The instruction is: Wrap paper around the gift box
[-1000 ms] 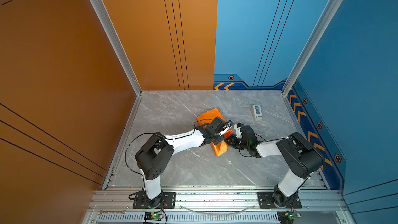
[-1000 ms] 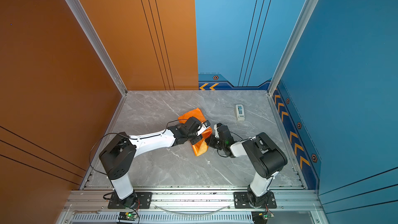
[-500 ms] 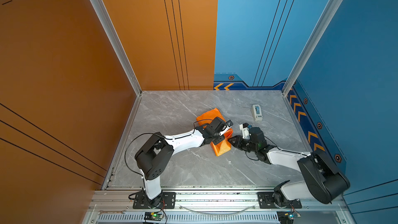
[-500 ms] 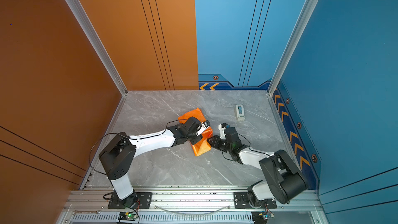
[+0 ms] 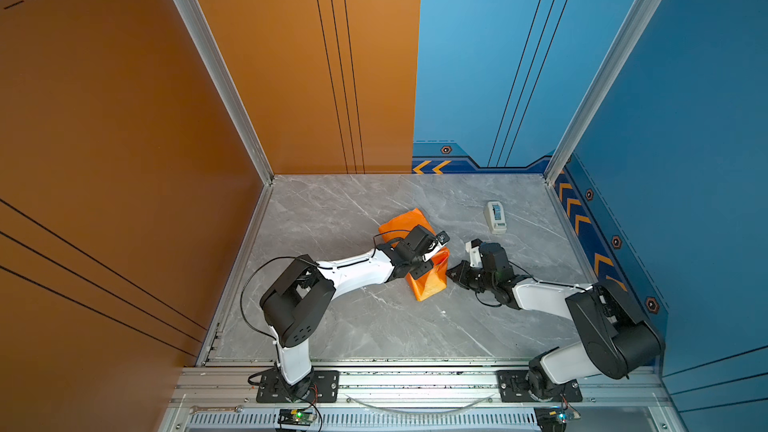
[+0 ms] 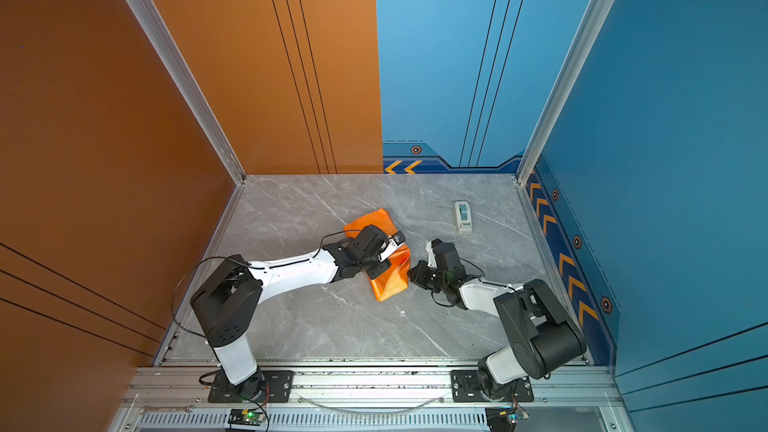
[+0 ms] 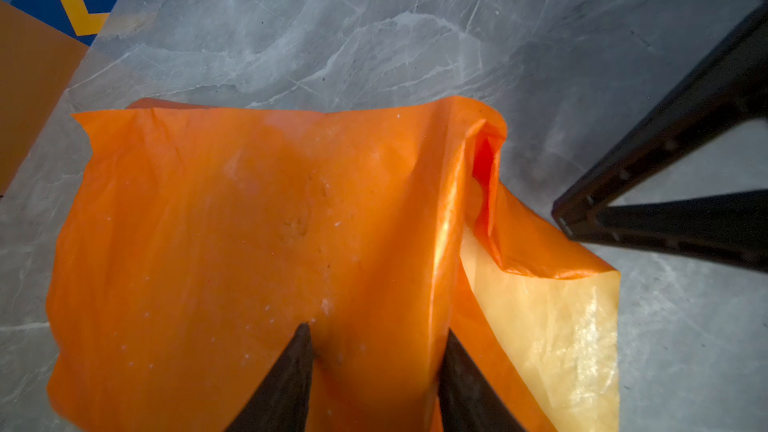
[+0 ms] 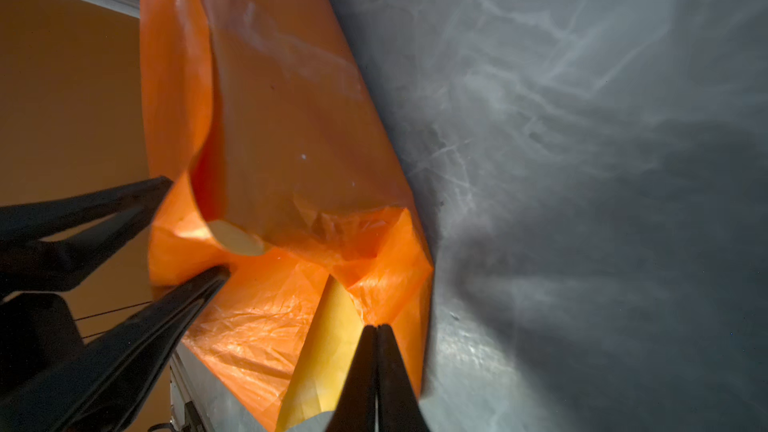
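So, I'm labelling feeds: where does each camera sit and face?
Top views: both high over the front rail, looking down at table, paper, tape dispenser; left arm, right arm.
Left wrist: on the left arm, looking along the parted left gripper onto the paper.
Right wrist: on the right arm, looking along the shut right gripper at the paper.
Shared: each wrist view catches the other gripper.

Bright orange paper (image 5: 428,284) on a grey marble counter (image 5: 374,326).
The paper's inner face shows pale yellow, and the counter is veined in white. The tape dispenser (image 5: 495,217) is white-grey with a blue label. The left arm (image 5: 357,272) and right arm (image 5: 540,297) are white with black joints. An orange wall (image 5: 291,56) meets a blue wall (image 5: 478,56), with yellow chevrons (image 5: 432,167) on navy.
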{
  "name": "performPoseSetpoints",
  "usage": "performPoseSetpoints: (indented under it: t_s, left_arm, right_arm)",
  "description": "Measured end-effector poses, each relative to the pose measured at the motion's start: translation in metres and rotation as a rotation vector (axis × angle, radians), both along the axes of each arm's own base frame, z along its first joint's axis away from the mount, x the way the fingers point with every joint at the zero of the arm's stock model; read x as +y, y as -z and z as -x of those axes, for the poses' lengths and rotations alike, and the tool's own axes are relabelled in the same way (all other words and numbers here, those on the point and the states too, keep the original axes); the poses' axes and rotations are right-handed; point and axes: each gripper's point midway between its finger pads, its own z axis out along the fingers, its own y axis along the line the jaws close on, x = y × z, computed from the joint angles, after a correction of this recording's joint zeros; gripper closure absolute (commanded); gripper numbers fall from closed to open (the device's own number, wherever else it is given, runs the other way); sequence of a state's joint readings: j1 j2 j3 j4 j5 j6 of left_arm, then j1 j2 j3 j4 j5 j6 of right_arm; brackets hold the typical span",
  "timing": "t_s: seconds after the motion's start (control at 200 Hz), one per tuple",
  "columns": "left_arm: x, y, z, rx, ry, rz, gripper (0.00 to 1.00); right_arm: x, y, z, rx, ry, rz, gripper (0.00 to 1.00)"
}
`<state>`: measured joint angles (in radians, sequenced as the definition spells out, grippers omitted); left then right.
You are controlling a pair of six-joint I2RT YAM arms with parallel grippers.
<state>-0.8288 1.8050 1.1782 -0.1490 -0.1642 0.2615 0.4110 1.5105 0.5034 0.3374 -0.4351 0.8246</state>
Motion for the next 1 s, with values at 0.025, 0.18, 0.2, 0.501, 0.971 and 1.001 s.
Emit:
performPoseSetpoints:
  t_s: [0.025, 0.18, 0.2, 0.501, 0.971, 1.001]
  left_arm:
    - [0.0, 0.0, 0.0, 0.0, 0.0, 0.0, 0.52]
    - [0.0, 0.0, 0.0, 0.002, 0.001, 0.002, 0.52]
    - [0.0, 0.0, 0.0, 0.002, 0.001, 0.002, 0.52]
    - [0.0, 0.0, 0.0, 0.004, 0.002, 0.004, 0.52]
    - [0.001, -0.001, -0.003, 0.0, -0.003, 0.017, 0.52]
    - [0.001, -0.001, -0.003, -0.002, -0.003, 0.019, 0.52]
  right_arm:
    - [0.002, 0.001, -0.001, 0.0, -0.002, 0.0, 0.93]
    - [0.017, 0.006, -0.008, -0.007, -0.016, 0.002, 0.94]
    - [0.018, 0.007, -0.009, -0.008, -0.018, 0.003, 0.94]
    - [0.03, 0.019, -0.019, -0.019, -0.006, 0.023, 0.94]
    - [0.041, 0.019, -0.027, -0.066, 0.0, -0.004, 0.75]
    - [0.042, 0.018, -0.027, -0.073, -0.003, -0.009, 0.73]
